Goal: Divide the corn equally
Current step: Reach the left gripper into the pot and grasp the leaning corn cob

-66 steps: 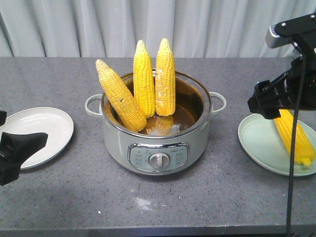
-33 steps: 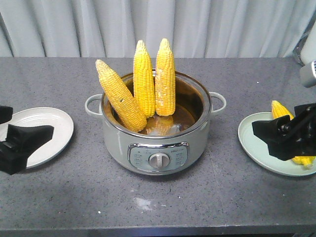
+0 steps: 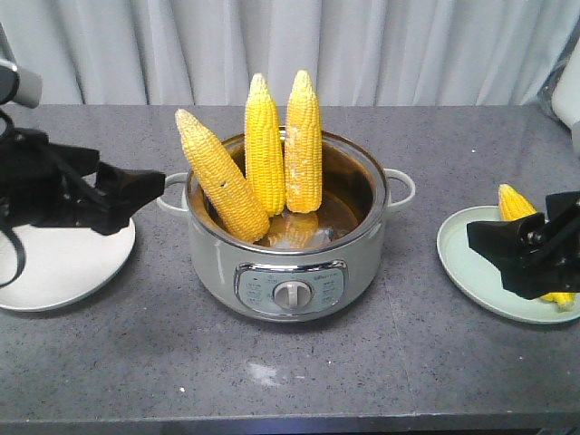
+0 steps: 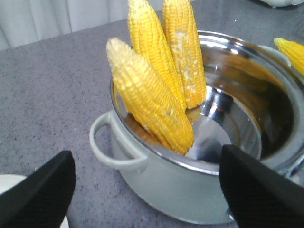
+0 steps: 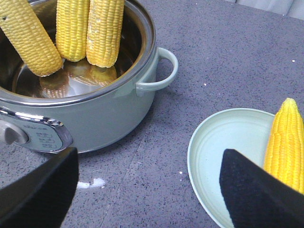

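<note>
Beside the pot, hovering with left hand spread wide, empty. At the green plate, hanging with right hand released near one corn cob. Seeing three cobs standing in the pot.

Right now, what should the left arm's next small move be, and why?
Probably advance the open left gripper onto the leaning yellow corn cob in the pale green cooker: the round white plate shows none, the pale green plate one.

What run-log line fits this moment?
left gripper: open, beside pot | right gripper: open, by green plate | corn: three in pot, one on green plate
</note>
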`<state>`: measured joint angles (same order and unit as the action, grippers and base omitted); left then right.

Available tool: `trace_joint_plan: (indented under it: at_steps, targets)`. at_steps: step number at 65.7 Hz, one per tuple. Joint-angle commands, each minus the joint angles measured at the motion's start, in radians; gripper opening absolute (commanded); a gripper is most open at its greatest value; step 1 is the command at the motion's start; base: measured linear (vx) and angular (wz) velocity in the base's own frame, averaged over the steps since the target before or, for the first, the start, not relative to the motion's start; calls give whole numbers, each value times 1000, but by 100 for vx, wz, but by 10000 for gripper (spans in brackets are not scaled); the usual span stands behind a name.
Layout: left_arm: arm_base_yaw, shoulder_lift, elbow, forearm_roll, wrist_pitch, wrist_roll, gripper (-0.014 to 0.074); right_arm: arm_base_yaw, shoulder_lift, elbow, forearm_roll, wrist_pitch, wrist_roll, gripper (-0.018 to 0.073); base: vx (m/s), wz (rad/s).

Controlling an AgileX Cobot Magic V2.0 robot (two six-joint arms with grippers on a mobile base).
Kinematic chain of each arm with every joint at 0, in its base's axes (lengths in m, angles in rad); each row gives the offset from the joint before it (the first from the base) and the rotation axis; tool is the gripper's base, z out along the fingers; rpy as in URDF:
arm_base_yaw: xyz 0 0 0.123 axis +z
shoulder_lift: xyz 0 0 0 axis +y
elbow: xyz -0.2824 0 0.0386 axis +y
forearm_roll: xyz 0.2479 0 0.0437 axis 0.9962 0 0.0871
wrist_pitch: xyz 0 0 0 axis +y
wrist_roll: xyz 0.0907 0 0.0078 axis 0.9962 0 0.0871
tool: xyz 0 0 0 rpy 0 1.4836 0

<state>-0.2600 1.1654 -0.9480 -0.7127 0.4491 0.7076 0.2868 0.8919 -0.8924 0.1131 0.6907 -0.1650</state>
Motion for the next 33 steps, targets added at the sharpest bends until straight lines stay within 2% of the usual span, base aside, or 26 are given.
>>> trace_joint_plan:
  at_steps: [1, 33]
  targets:
    - [-7, 50, -81, -61, -48, 35, 581, -2, -10, -24, 1, -64, -12, 594, 0, 0]
    - [-16, 332, -298, -60, -15, 61, 581, -2, -10, -24, 3, -64, -12, 594, 0, 0]
